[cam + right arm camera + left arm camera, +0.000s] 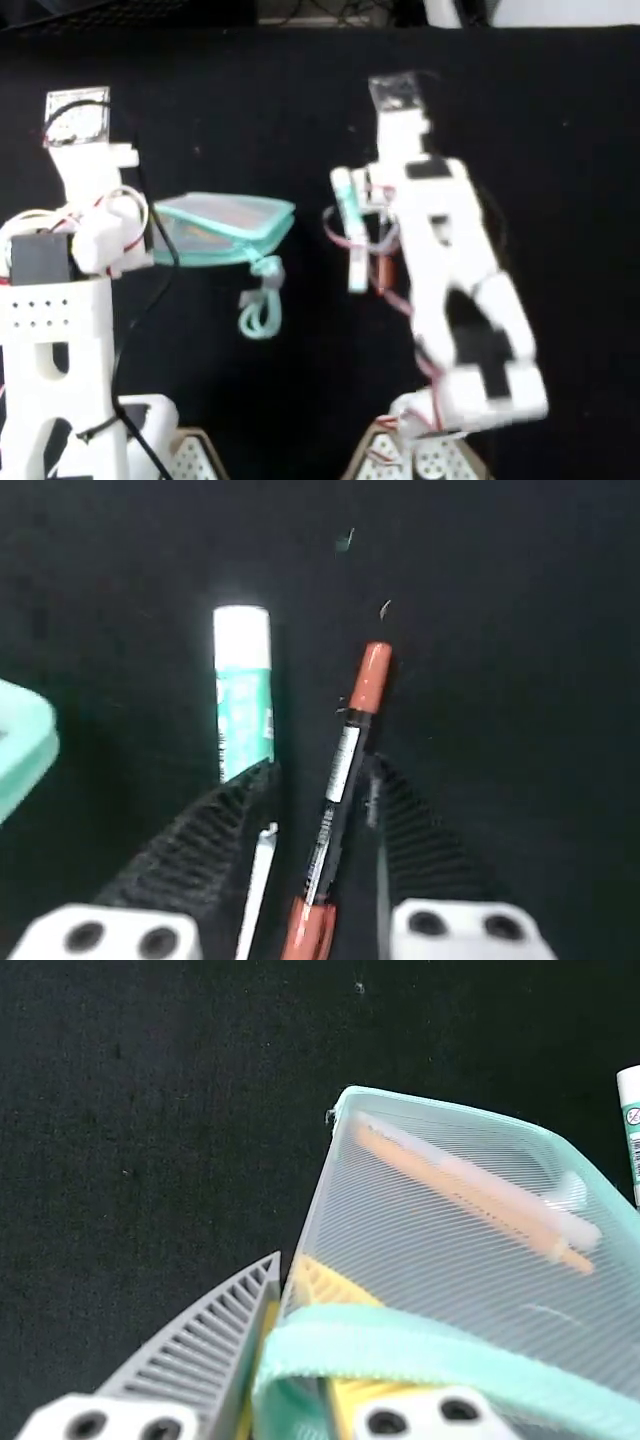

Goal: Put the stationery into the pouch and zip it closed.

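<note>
Left gripper (288,1285) pinches the pouch (450,1250) edge, probably steadying it for loading. Right gripper (320,770) is spread around the red pen (352,720), just right of the glue stick (243,690), apparently set to grab it.

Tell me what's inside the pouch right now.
The pouch is translucent: an orange pen and a whitish stick lie side by side inside. A yellow patch at one end is too blurred by the wall to identify.

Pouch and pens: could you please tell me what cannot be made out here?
- Left wrist view: pouch contents blur behind its ribbed wall; glue stick cut off by the edge.
- Right wrist view: red pen tail cut off by the edge.
- High view: red pen partly hidden by the right arm.
</note>
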